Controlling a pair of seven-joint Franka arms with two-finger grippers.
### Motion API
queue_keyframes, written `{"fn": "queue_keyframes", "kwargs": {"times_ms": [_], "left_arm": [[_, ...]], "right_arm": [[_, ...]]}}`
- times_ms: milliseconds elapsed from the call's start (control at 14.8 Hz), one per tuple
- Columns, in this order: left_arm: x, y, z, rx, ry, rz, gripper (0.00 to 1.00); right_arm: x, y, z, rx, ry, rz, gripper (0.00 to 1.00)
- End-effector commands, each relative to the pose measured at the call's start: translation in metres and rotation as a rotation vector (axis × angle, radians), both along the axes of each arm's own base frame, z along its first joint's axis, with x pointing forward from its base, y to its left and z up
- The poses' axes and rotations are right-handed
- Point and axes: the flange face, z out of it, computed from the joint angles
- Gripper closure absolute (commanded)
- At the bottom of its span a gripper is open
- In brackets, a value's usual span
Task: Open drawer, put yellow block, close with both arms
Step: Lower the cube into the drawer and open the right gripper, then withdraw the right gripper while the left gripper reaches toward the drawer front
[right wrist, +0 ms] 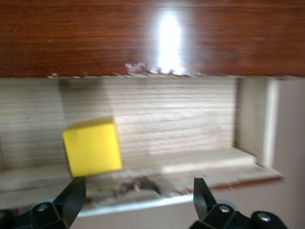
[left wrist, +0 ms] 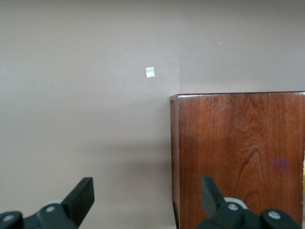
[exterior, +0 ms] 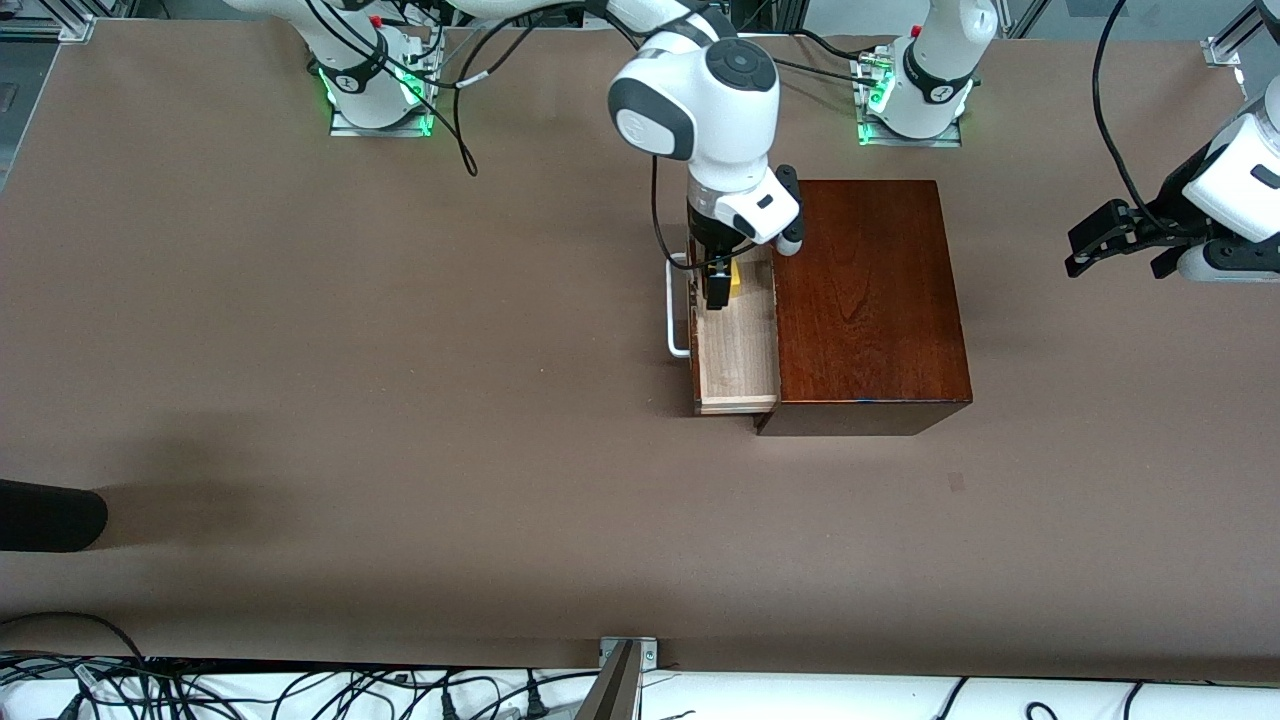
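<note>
The drawer (exterior: 735, 350) is pulled out of the mahogany box (exterior: 870, 300), with its white handle (exterior: 677, 310) toward the right arm's end of the table. The yellow block (exterior: 735, 280) lies in the tray at the end farther from the front camera. My right gripper (exterior: 716, 290) hangs over that end, open and empty. In the right wrist view the block (right wrist: 93, 147) rests on the pale tray floor (right wrist: 181, 124), just clear of my open gripper (right wrist: 138, 195). My left gripper (exterior: 1115, 262) waits open above the table, beside the box toward the left arm's end.
In the left wrist view the open left gripper (left wrist: 147, 195) straddles the box's edge (left wrist: 238, 152) from above, with a small white mark (left wrist: 150, 72) on the table. A black object (exterior: 50, 515) pokes in at the table edge toward the right arm's end.
</note>
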Motion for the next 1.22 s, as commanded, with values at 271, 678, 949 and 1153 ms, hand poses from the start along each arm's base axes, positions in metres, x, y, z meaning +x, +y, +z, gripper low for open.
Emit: {"fn": "queue_keyframes", "kwargs": {"times_ms": [271,678,949,1153], "left_arm": [[-0.004,-0.015,0.010,0.012,-0.007,-0.050,0.00],[-0.012,-0.057,0.034,0.016,0.004,-0.264,0.00],[-0.023,-0.090,0.015,-0.040,0.122,-0.433,0.00],[-0.034,-0.150,-0.007,-0.056,0.195,-0.697,0.00]], "right_arm": [[0.100,-0.126,0.120,0.213,0.042,-0.248,0.00],[0.171,-0.284,0.177,0.266,0.083,-0.532,0.00],[0.161,-0.378,0.202,0.282,0.182,-0.753,0.00],[0.135,-0.422,0.224,0.263,0.227,-0.921,0.00]]}}
